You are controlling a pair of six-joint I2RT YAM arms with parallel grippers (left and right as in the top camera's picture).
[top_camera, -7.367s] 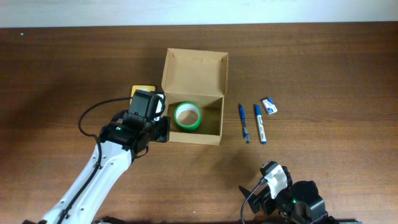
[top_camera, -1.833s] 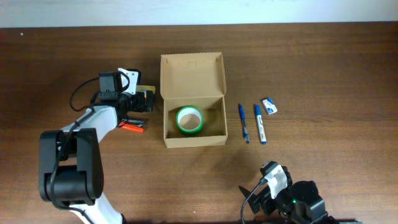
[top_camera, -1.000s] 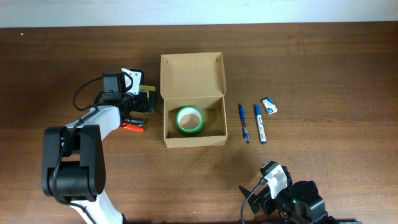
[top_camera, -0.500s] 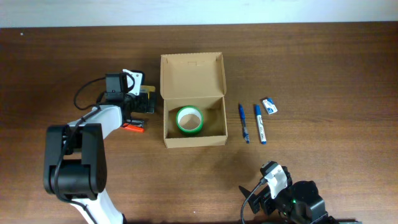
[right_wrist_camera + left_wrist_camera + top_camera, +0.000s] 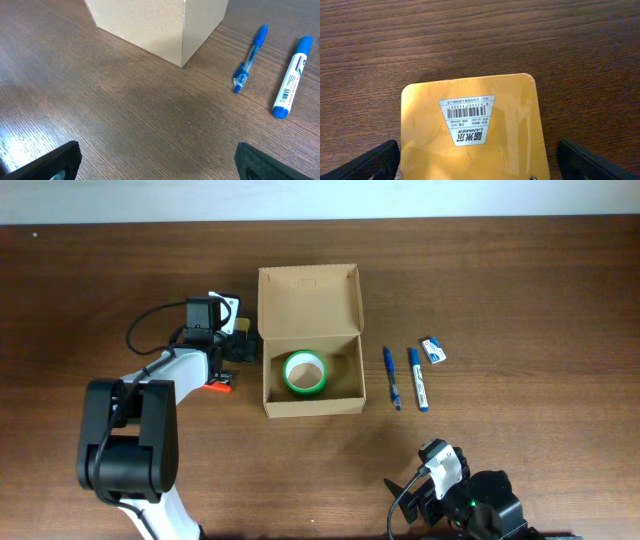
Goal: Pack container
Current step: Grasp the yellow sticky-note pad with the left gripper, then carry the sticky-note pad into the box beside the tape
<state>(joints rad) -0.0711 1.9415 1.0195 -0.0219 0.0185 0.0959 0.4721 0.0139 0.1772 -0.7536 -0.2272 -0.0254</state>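
Sitting lid-open just beside the left gripper, the container looks light yet stiff, best taken by a side wall, while that gripper gapes astride the small yellow notepad and the right gripper gapes empty.
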